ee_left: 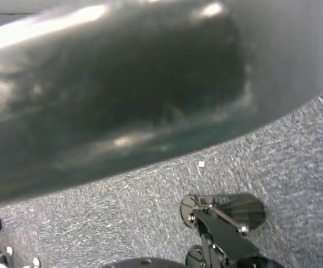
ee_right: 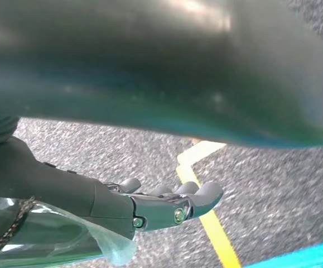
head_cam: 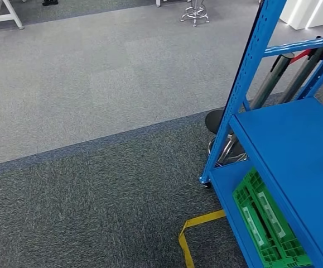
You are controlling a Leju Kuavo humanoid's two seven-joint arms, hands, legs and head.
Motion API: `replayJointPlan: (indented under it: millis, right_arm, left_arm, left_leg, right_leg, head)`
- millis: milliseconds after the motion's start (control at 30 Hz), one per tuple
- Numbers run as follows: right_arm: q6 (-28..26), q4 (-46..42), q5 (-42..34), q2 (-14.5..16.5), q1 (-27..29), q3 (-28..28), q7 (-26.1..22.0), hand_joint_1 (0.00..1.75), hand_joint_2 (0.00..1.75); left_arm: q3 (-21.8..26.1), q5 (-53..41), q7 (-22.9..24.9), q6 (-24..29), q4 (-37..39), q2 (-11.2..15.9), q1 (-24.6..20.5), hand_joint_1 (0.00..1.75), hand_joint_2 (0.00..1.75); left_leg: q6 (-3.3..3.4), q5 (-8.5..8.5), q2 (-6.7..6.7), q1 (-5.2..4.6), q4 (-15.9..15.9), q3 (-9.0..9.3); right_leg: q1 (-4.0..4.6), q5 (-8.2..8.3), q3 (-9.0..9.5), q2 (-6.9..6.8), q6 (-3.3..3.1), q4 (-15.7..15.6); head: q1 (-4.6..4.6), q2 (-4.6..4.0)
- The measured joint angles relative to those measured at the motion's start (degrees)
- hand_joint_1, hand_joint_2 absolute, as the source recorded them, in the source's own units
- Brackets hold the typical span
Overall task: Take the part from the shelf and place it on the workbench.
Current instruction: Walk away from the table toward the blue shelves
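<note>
- The left hand point(ee_left: 225, 223) shows in the left wrist view as dark metal links over the carpet; whether its fingers are apart or curled cannot be told.
- The right hand point(ee_right: 168, 204) hangs just above the carpet in its wrist view, fingers stretched out side by side and nothing between them; a clear plastic sheet point(ee_right: 54, 234) lies along the wrist cover behind it.
- The part cannot be made out on any visible shelf board.
- A line of yellow tape point(ee_right: 208, 223) runs over the carpet just beyond the right hand's fingertips; from the head view the yellow tape point(head_cam: 189, 234) bends in a corner near the shelf's foot.
- The blue shelf point(head_cam: 252, 61) stands to the right, its post rising at a slant and a bare blue board point(head_cam: 294, 145) beside it.
- A green crate point(head_cam: 269, 223) lies on the lowest board, under the bare one.
- Grey and black barrier posts point(head_cam: 277, 75) with round bases lean behind the shelf post.
- The floor is dark grey carpet point(head_cam: 88, 212) near the robot and lighter grey carpet point(head_cam: 109, 72) farther off.
- At the far edge stand white frame legs point(head_cam: 8, 14) and a chrome stool base point(head_cam: 195, 14).
</note>
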Motion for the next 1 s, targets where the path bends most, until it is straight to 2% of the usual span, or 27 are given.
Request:
replayJointPlan:
  millis: [33,100,167,200,233,267,300,333,400,467,533,567,600,667,700,733,767,800,833,867,933,967,1000]
  right_arm:
    - [0.0,-0.01,0.0,0.01,0.1,-0.07,0.01,0.0,0.0]
    - [0.0,-0.06,0.0,0.01,0.15,-0.17,0.02,0.0,0.0]
    - [0.02,-0.13,0.0,0.02,0.06,-0.19,0.03,0.0,0.0]
    - [0.03,-0.15,0.0,0.02,0.02,-0.2,0.03,0.0,0.0]
    - [0.05,-0.16,0.01,0.03,0.04,-0.2,0.03,0.0,0.0]
    - [0.07,-0.16,0.04,0.04,0.07,-0.2,0.03,0.0,0.0]
    - [0.08,-0.17,0.13,0.07,0.09,-0.22,0.04,0.0,0.0]
    - [0.14,-0.21,0.27,0.1,0.1,-0.28,0.05,0.0,0.0]
    - [0.37,-0.4,0.63,0.3,0.03,-0.58,0.08,0.0,0.0]
    - [0.66,-0.76,0.96,0.59,0.01,-1.0,0.13,0.0,0.0]
    - [0.92,-1.21,1.3,0.93,0.34,-1.48,0.31,0.0,0.0]
    - [1.08,-1.51,1.47,1.13,0.61,-1.82,0.43,0.0,0.0]
    - [1.26,-1.89,1.65,1.33,0.81,-2.19,0.59,0.0,0.0]
    - [1.78,-2.84,2.02,1.72,0.97,-2.92,0.83,0.0,0.0]
    - [2.11,-3.35,2.18,1.92,0.97,-3.26,0.99,0.0,0.0]
    - [2.5,-3.89,2.3,2.15,1.06,-3.65,1.19,0.0,0.0]
    - [2.91,-4.52,2.42,2.39,1.25,-4.09,1.43,0.0,0.0]
    - [3.36,-5.23,2.57,2.66,1.5,-4.6,1.68,0.0,0.0]
    - [3.8,-5.99,2.81,2.9,1.76,-5.12,1.9,0.0,0.0]
    - [4.19,-6.75,3.12,3.15,1.92,-5.62,2.04,0.0,0.0]
    - [4.8,-8.0,3.73,3.67,1.88,-6.52,2.14,0.0,0.0]
    - [4.97,-8.51,3.98,3.9,1.82,-6.97,2.13,0.0,0.0]
    - [5.14,-8.92,4.18,4.09,1.83,-7.45,2.11,0.0,0.0]
  left_arm:
    - [-0.08,0.0,-0.01,0.01,0.05,0.07,-0.1,0.0,0.0]
    - [-0.18,0.0,-0.02,0.03,0.13,0.18,-0.17,0.0,0.0]
    - [-0.19,0.0,-0.02,0.04,0.22,0.27,-0.08,0.0,0.0]
    - [-0.19,0.0,-0.02,0.04,0.28,0.31,-0.01,0.0,0.0]
    - [-0.19,0.0,-0.02,0.04,0.36,0.34,0.06,0.0,0.0]
    - [-0.18,-0.02,-0.03,0.05,0.42,0.36,0.11,0.0,0.0]
    - [-0.19,-0.1,-0.07,0.1,0.49,0.39,0.13,0.0,0.0]
    - [-0.19,-0.23,-0.16,0.21,0.56,0.45,0.15,0.0,0.0]
    - [-0.22,-0.63,-0.5,0.57,0.78,0.66,0.19,0.0,0.0]
    - [-0.3,-1.04,-0.83,1.04,1.03,0.9,0.23,0.0,0.0]
    - [-0.57,-1.5,-1.01,1.53,1.28,1.05,0.18,0.0,0.0]
    - [-0.77,-1.76,-1.14,1.76,1.4,1.1,0.11,0.0,0.0]
    - [-0.97,-2.03,-1.35,1.98,1.5,1.14,0.07,0.0,0.0]
    - [-1.2,-2.61,-1.84,2.28,1.64,1.2,0.12,0.0,0.0]
    - [-1.28,-2.89,-2.04,2.36,1.71,1.21,0.21,0.0,0.0]
    - [-1.39,-3.18,-2.21,2.39,1.81,1.21,0.29,0.0,0.0]
    - [-1.54,-3.42,-2.41,2.4,1.93,1.2,0.32,0.0,0.0]
    - [-1.73,-3.68,-2.62,2.4,2.06,1.2,0.29,0.0,0.0]
    - [-1.92,-3.87,-2.81,2.43,2.21,1.19,0.23,0.0,0.0]
    - [-2.11,-4.06,-2.95,2.47,2.34,1.2,0.17,0.0,0.0]
    - [-2.41,-4.47,-2.99,2.63,2.53,1.22,0.19,0.0,0.0]
    - [-2.5,-4.68,-2.97,2.73,2.59,1.25,0.17,0.0,0.0]
    - [-2.59,-4.92,-2.93,2.83,2.63,1.27,0.12,0.0,0.0]
  left_leg:
    - [-0.3,-0.14,0.13,0.11,0.04,0.16]
    - [-0.96,-1.97,-1.71,0.41,2.09,-0.39]
    - [-1.45,-5.78,-4.49,0.75,8.44,-2.91]
    - [-1.6,-7.43,-5.14,0.85,12.18,-4.5]
    - [-1.71,-8.15,-5.41,0.9,14.84,-5.66]
    - [-1.75,-7.7,-5.53,0.95,15.59,-6.04]
    - [-1.74,-6.15,-5.72,1.02,14.21,-5.52]
    - [-1.67,-3.91,-6.3,1.12,11.1,-4.25]
    - [-1.34,-0.43,-9.47,1.45,3.85,-1.32]
    - [-0.96,0.24,-11.55,1.47,0.5,-0.15]
    - [-0.37,0.34,-10.51,1.3,-0.15,-0.13]
    - [0.04,0.58,-9.78,1.29,-0.56,-0.03]
    - [0.47,0.83,-8.96,1.32,-0.99,0.09]
    - [1.07,1.06,-7.07,1.14,-1.45,0.2]
    - [1.23,1.04,-6.07,0.98,-1.45,0.14]
    - [1.27,1.0,-5.07,0.85,-1.43,0.09]
    - [1.28,0.97,-4.17,0.78,-1.42,0.05]
    - [1.24,0.92,-3.38,0.76,-1.4,0.03]
    - [1.15,0.85,-2.7,0.77,-1.38,0.1]
    - [0.98,0.75,-2.1,0.73,-1.33,0.24]
    - [0.42,0.45,-1.03,0.44,-1.08,0.46]
    - [0.11,0.36,-0.55,0.31,-0.98,0.58]
    - [-0.18,0.34,-0.12,0.27,-0.94,0.67]
  right_leg:
    - [-0.05,0.15,0.06,0.48,-0.34,-0.21]
    - [-0.29,0.62,0.39,1.47,-1.07,-0.69]
    - [-0.36,0.98,0.48,2.6,-1.55,-0.84]
    - [-0.33,1.05,0.4,3.25,-1.64,-0.82]
    - [-0.29,1.09,0.37,3.96,-1.66,-0.79]
    - [-0.27,1.11,0.38,4.71,-1.64,-0.75]
    - [-0.27,1.13,0.43,5.5,-1.6,-0.7]
    - [-0.28,1.15,0.49,6.27,-1.54,-0.65]
    - [-0.27,1.2,0.31,7.71,-1.22,-0.48]
    - [-0.46,1.47,-0.35,9.03,-0.43,-0.37]
    - [-0.79,1.86,-1.03,10.28,0.53,-0.48]
    - [-0.81,1.63,-1.45,9.76,0.82,-0.21]
    - [-0.73,0.8,-2.19,8.51,1.03,0.85]
    - [-0.53,-2.76,-5.04,4.9,1.24,6.44]
    - [-0.52,-4.72,-6.79,3.86,1.39,10.21]
    - [-0.55,-6.0,-8.12,3.35,1.53,13.33]
    - [-0.57,-6.24,-8.53,3.05,1.65,14.74]
    - [-0.61,-5.41,-7.74,2.77,1.74,13.89]
    - [-0.63,-3.84,-5.84,2.32,1.77,10.98]
    - [-0.63,-2.22,-3.26,1.22,1.74,6.85]
    - [-0.5,-0.34,0.7,-0.66,1.17,0.51]
    - [-0.4,-0.15,1.43,-1.09,0.79,-0.75]
    - [-0.27,-0.12,1.34,-0.73,0.38,-0.89]
  head:
    - [0.01,0.0]
    - [-0.14,0.0]
    - [-0.36,0.0]
    - [-0.41,0.0]
    - [-0.39,0.0]
    - [-0.4,0.0]
    - [-0.4,0.0]
    - [-0.4,0.0]
    - [-0.35,0.0]
    - [-0.34,0.0]
    - [-0.36,0.0]
    - [-0.33,0.0]
    - [-0.2,0.0]
    - [0.04,0.0]
    - [0.14,0.0]
    - [0.14,0.0]
    - [0.14,0.0]
    - [0.15,0.0]
    - [0.16,0.0]
    - [0.17,0.0]
    - [0.05,0.0]
    - [-0.05,0.0]
    - [-0.15,0.0]
